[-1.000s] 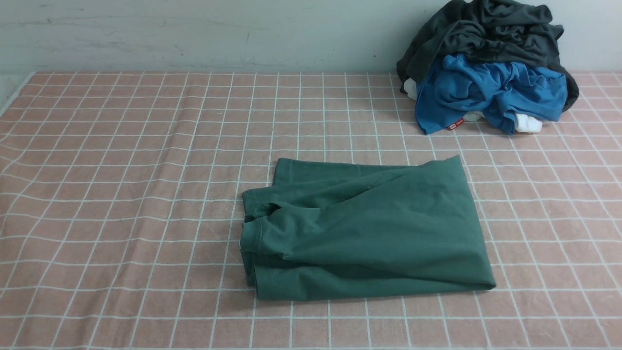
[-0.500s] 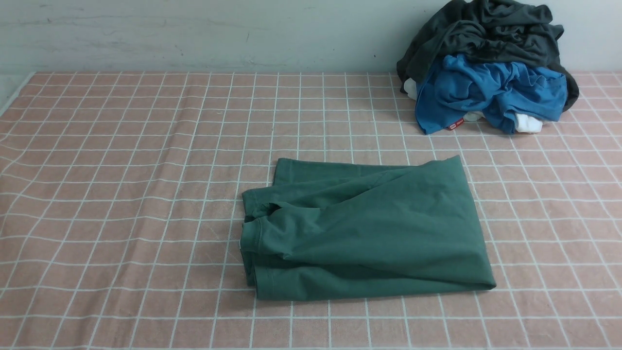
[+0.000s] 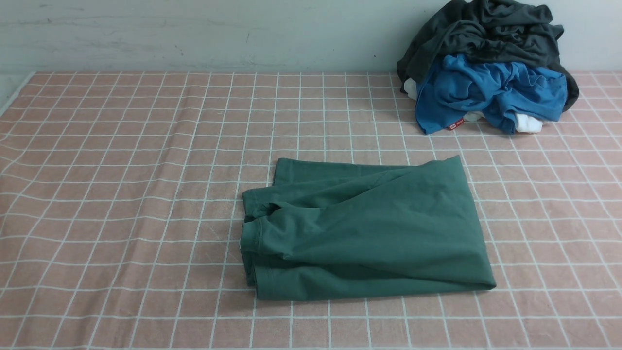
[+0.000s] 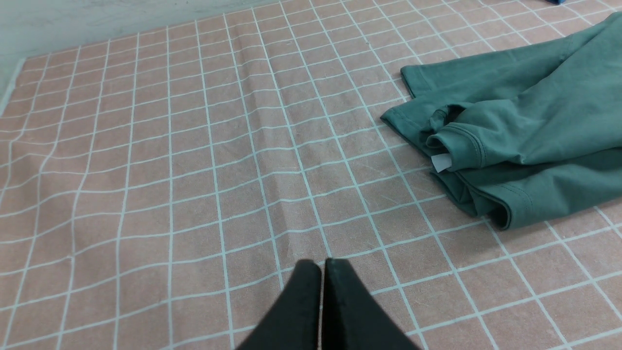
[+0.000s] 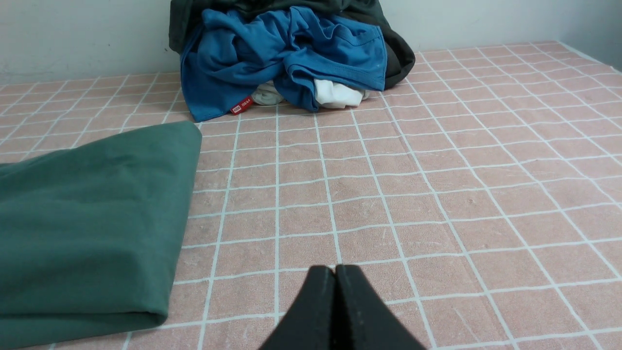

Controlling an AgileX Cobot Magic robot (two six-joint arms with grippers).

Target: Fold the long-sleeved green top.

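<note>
The green long-sleeved top (image 3: 364,228) lies folded into a compact rectangle on the pink checked cloth, a little right of the middle in the front view. Its stacked hems and a cuff show at its left edge (image 4: 461,146), with a small white tag poking out. The folded right edge is smooth (image 5: 97,218). Neither arm shows in the front view. My left gripper (image 4: 322,263) is shut and empty, hovering over bare cloth left of the top. My right gripper (image 5: 335,269) is shut and empty, over bare cloth right of the top.
A heap of clothes sits at the back right against the wall: a dark charcoal garment (image 3: 486,34) over a bright blue one (image 3: 491,92), with white pieces underneath. The pink checked cloth (image 3: 121,194) covers the table, slightly wrinkled at the left.
</note>
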